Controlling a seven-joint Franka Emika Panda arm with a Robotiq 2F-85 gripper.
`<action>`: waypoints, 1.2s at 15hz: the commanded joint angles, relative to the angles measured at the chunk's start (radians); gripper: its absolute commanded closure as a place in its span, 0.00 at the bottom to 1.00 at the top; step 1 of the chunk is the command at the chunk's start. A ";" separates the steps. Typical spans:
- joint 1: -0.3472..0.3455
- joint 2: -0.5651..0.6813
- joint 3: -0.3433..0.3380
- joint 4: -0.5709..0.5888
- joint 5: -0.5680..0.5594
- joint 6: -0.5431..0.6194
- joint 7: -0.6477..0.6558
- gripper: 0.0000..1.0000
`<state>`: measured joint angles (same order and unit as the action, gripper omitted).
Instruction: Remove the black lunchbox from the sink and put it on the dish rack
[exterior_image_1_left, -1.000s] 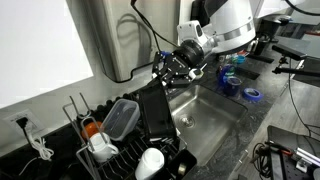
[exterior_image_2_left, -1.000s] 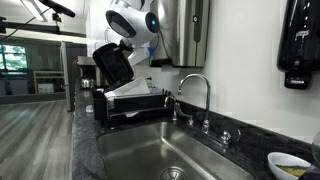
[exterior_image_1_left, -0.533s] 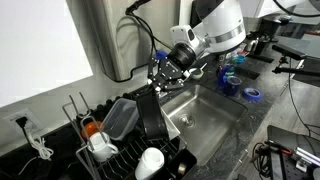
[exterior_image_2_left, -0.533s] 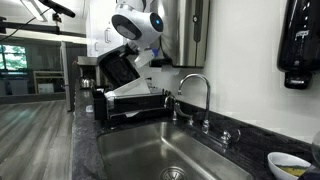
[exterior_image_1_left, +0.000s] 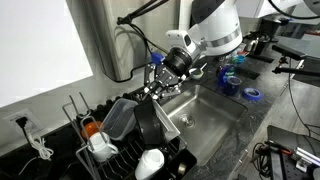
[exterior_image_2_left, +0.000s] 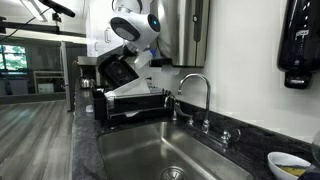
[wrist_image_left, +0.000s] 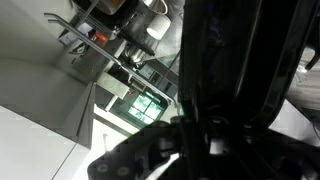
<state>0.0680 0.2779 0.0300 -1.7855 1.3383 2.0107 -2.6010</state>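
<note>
placing step imo: the claw (exterior_image_1_left: 159, 84) is clamped shut on the glossy black plastic lunchbox tub (exterior_image_1_left: 150, 120), hanging tilted over the black wire dish rack (exterior_image_1_left: 81, 153), out of the stainless steel sink (exterior_image_1_left: 215, 118), so next up is lowering and letting go

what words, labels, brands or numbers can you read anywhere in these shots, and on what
No text can be read in any view.
black wall dispenser: any label is too small to read.
green panel in the wrist view: blurred, unreadable.
black lunchbox and dish rack: no markings visible.
</note>
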 joint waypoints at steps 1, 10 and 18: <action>0.020 0.028 0.014 0.059 -0.081 0.063 0.002 0.98; 0.026 0.029 0.046 0.060 -0.149 0.125 0.003 0.98; 0.015 0.045 0.045 0.059 -0.146 0.107 0.002 0.98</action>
<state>0.0963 0.3008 0.0647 -1.7514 1.2092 2.1171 -2.5999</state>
